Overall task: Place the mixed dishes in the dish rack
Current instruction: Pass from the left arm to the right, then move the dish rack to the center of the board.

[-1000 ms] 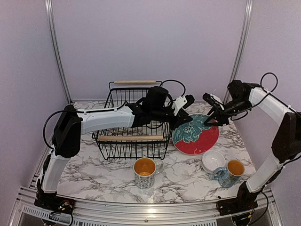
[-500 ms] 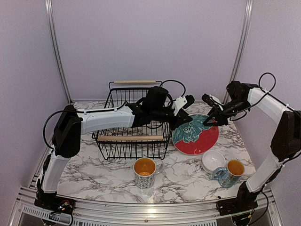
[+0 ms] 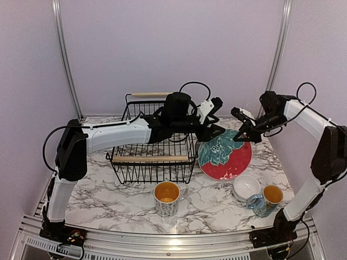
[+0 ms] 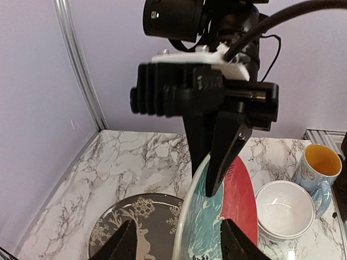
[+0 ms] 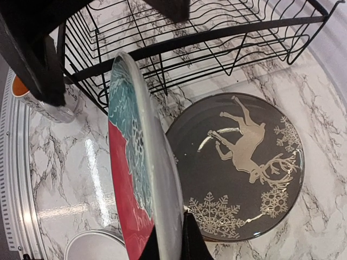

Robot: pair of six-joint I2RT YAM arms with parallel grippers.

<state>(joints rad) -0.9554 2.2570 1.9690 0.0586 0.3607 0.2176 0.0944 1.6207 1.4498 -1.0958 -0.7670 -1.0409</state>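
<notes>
Pinching tilted red plate (image 3: 227,158), right gripper (image 3: 240,137), left gripper (image 3: 216,117) parted

I can read no text, label, brand, number or sign in any of my three views. What marks there are turn out to be decoration. The dark grey plate (image 5: 238,168) carries a pale reindeer and snowflakes. The red plate (image 3: 230,157) carries a teal flower. The mugs (image 3: 166,199) carry a fine pattern, too small for me to tell whether it holds any lettering.
</notes>
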